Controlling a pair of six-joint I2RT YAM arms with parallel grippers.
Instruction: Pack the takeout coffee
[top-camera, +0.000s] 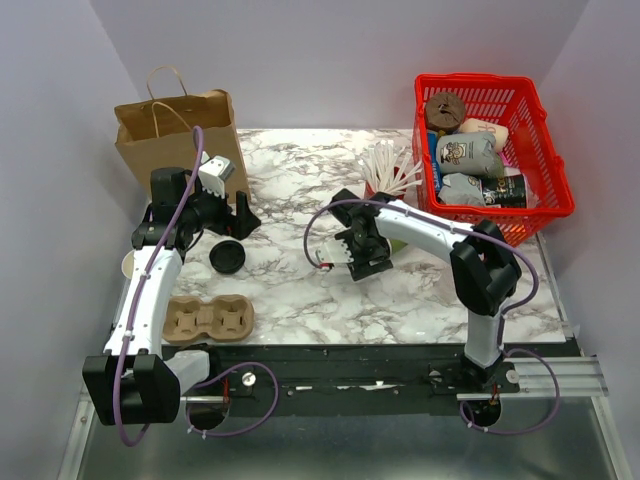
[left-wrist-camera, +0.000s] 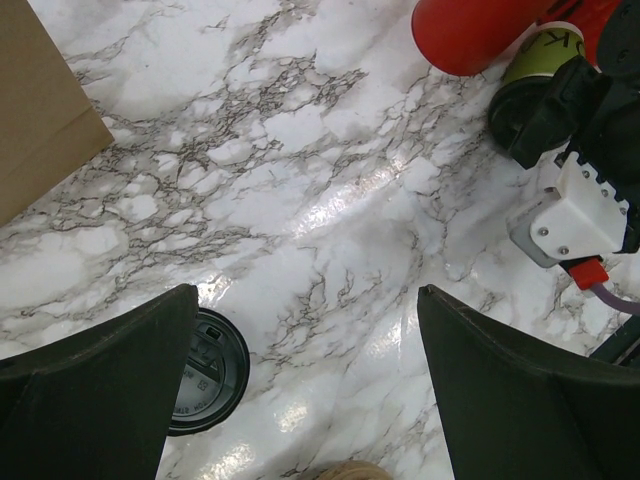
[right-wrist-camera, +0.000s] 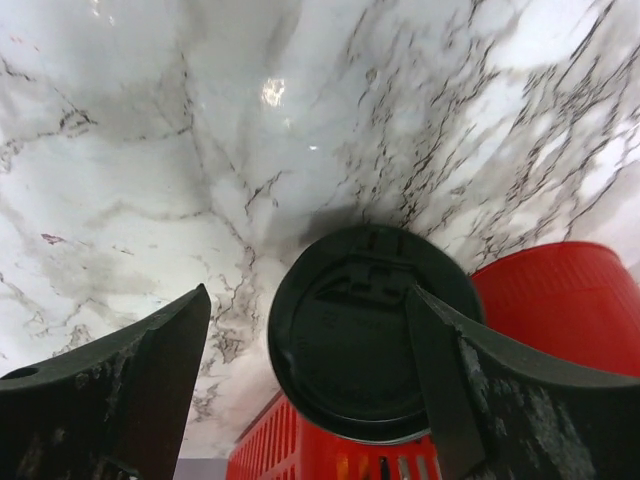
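Far L, we're seeing a brown paper bag (top-camera: 175, 135) standing at the back corner of the marble table (top-camera: 290, 290). Next to it the left gripper (left-wrist-camera: 308, 300) is hanging well above the marble w/ its jaws spread as wide as they go, gripping nothing. A loose lid (left-wrist-camera: 212, 372), black & round, is lying flat on the table under its L finger. Nearer the front edge, a cardboard cup carrier (top-camera: 207, 320) is sitting w/ its pockets unfilled. Moving to mid-table, we're finding the right gripper (right-wrist-camera: 307, 300) straddling the coffee cup (right-wrist-camera: 350, 340). Its jaws are standing apart, one on each side of the cup's black lid. We're seeing bare marble btwn one finger (right-wrist-camera: 120, 390) & the lid. The other finger is overlapping the lid's edge, & we can't tell if it's touching, so no firm grip is showing. The cup is sitting on the marble just beside a red cup (right-wrist-camera: 570, 300) holding white sticks (top-camera: 392, 168). From the L wrist cam we're catching its olive-green side. Far R at the back, a red basket (top-camera: 525, 225) is holding several packets & cups.
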